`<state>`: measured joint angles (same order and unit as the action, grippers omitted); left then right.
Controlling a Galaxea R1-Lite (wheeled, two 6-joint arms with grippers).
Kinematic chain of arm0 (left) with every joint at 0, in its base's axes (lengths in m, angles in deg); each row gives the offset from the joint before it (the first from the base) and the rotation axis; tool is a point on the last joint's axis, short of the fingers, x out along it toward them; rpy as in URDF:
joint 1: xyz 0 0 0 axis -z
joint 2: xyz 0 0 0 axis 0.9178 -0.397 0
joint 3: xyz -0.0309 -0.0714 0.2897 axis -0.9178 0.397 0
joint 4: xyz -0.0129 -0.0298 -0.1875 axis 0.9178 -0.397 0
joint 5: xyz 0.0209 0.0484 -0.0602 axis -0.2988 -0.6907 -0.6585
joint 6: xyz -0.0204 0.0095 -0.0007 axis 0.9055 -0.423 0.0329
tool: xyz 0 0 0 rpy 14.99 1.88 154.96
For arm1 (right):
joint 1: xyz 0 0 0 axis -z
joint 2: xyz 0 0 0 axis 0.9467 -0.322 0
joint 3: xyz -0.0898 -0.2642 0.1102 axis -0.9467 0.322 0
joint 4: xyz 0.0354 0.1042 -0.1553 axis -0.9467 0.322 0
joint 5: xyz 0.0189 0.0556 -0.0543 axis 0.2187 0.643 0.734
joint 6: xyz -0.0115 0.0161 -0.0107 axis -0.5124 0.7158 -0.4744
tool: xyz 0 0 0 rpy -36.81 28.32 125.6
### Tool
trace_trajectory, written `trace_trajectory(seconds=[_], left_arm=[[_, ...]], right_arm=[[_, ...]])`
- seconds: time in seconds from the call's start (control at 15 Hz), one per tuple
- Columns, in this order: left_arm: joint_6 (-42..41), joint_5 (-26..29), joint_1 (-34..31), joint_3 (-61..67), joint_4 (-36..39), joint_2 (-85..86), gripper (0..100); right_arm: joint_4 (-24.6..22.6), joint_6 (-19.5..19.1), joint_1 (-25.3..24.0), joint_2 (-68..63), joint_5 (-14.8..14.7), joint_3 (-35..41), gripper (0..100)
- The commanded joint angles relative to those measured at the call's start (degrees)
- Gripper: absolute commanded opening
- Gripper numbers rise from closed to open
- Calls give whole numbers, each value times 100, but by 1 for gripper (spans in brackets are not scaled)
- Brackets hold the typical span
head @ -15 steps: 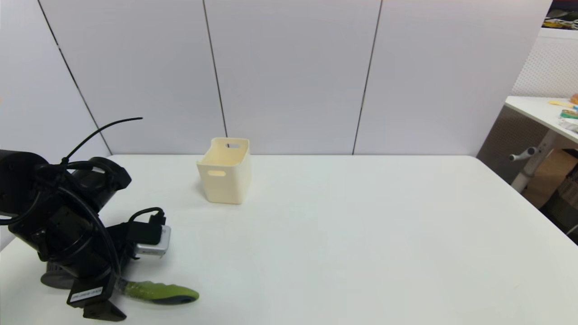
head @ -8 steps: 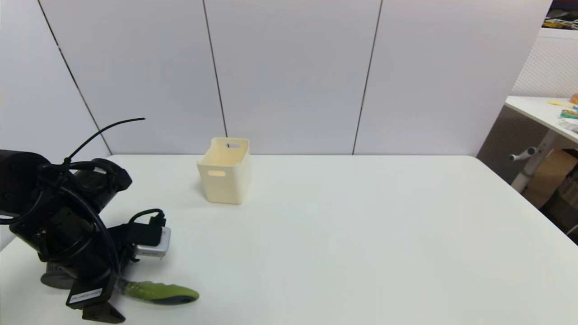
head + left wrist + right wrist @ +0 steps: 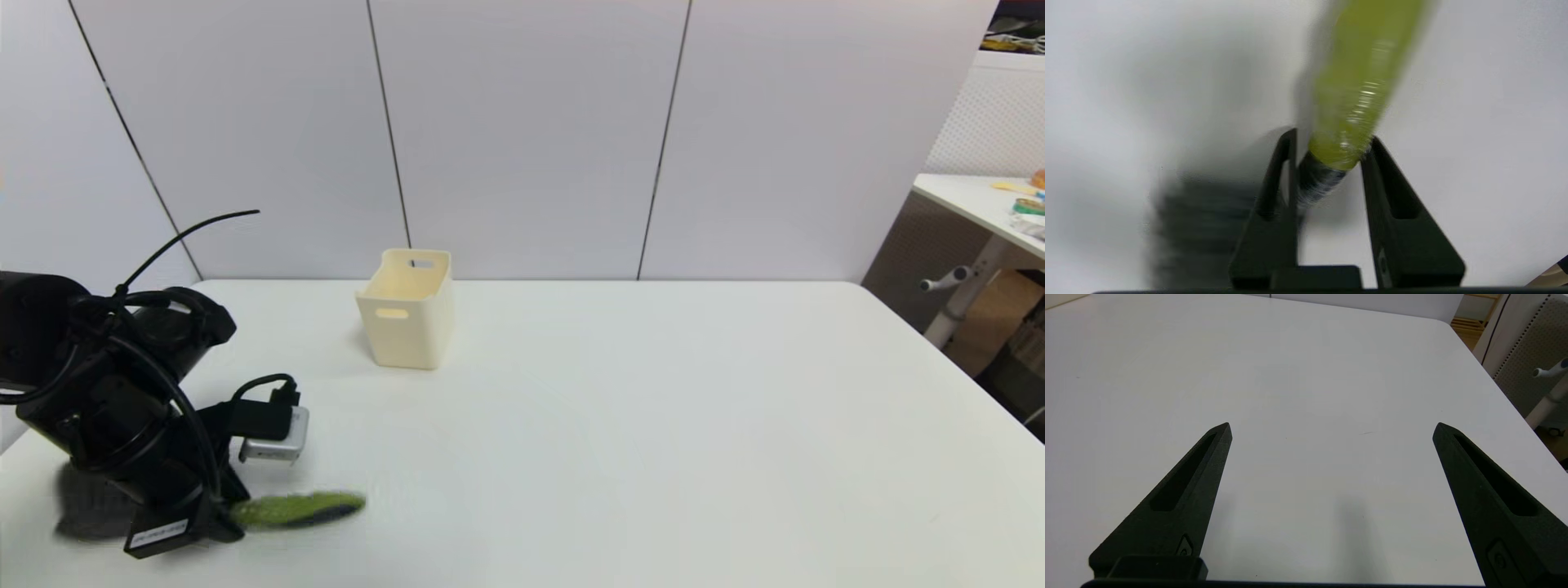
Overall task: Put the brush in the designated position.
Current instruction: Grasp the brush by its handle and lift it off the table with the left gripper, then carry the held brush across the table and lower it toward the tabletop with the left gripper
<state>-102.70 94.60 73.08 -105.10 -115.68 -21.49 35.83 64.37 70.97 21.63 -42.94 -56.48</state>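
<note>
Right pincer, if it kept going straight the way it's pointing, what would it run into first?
Nothing, as far as its wrist view shows. The right pincer is open over bare white table, and the way ahead looks free up to the table's far edge. Its height above the surface is unclear.

Counter [image 3: 653,425]: open right of the cream bin [image 3: 406,310], sole obstacle, far-left. Near-left corner taken by left pincer [image 3: 1329,153] clamping brush [image 3: 295,510]; clearance beneath apparently slight.
</note>
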Motion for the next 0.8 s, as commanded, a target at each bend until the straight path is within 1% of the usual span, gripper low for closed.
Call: trace_trajectory(seconds=[0.07, 0.27, 0.53, 0.8], left_arm=[[-53, 1, -6, -7, -11, 40, 0], [-53, -8, -6, -113, -195, 119, 0], [-88, -8, 21, -710, -758, 304, 0], [-88, -8, 100, -974, -802, 462, 0]], right_arm=[[4, -3, -2, -7, 6, 9, 100], [4, -3, -2, -7, 6, 9, 100], [4, -3, -2, -7, 6, 9, 100], [4, -3, -2, 10, -3, 9, 100]])
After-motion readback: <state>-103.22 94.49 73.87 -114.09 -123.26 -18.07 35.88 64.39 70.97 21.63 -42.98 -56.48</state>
